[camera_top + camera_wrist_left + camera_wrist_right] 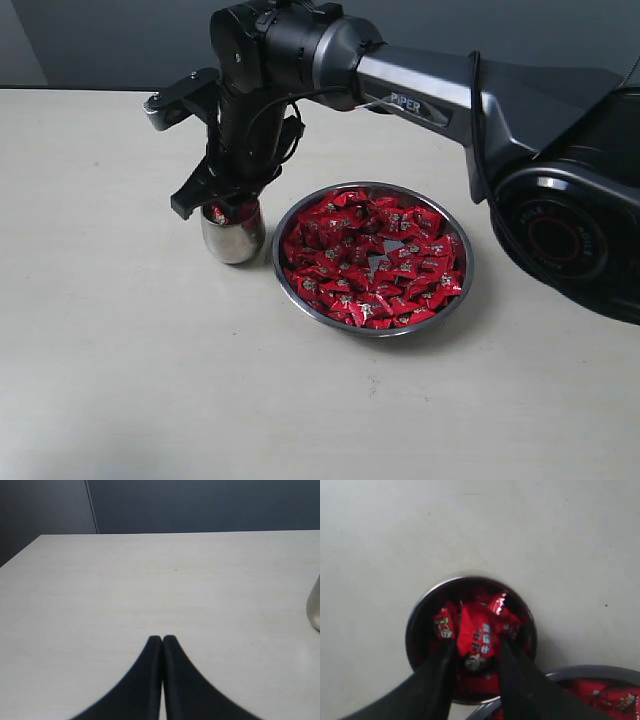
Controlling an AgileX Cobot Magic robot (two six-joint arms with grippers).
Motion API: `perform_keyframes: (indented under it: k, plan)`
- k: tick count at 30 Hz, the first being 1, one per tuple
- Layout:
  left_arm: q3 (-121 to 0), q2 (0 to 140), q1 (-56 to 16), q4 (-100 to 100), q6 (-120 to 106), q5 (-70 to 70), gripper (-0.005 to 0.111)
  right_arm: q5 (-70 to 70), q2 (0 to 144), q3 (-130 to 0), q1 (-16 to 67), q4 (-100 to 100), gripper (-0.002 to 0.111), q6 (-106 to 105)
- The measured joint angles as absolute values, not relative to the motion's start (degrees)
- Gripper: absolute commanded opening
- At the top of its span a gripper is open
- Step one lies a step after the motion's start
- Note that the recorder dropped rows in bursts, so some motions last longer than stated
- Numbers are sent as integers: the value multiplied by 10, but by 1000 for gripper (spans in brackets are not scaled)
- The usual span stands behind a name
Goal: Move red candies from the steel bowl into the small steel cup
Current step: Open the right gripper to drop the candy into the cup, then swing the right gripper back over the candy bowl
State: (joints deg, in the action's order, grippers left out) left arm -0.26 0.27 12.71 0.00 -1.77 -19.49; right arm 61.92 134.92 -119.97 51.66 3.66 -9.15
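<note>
Stock: several red candies (445, 622) in small steel cup (232, 240), steel bowl (378, 333) mostly full; right jaws straddle one, grip unclear; left jaws pressed together.

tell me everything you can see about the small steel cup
The small steel cup is a handleless rounded tumbler of polished, mirror-like steel. It stands upright on the pale table, just left of the steel bowl in the exterior view and close to its rim; whether they touch is unclear. Red candies lie inside. The right gripper hangs over it, fingertips dipped into its mouth with a candy between them.
</note>
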Motion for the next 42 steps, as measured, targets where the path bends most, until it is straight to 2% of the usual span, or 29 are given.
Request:
perform_keyframes:
  k: [1, 17, 27, 42]
  plan:
    - [-3, 3, 127, 0, -18, -195, 0, 619, 1349, -1200, 517, 37, 44, -92]
    - [-3, 3, 127, 0, -18, -195, 0, 618, 1337, -1202, 517, 35, 44, -93]
    - [-3, 3, 127, 0, -18, -195, 0, 630, 1331, -1281, 517, 32, 44, -93]
    - [-3, 3, 127, 0, -18, -195, 0, 674, 1310, -1308, 517, -70, 44, -70]
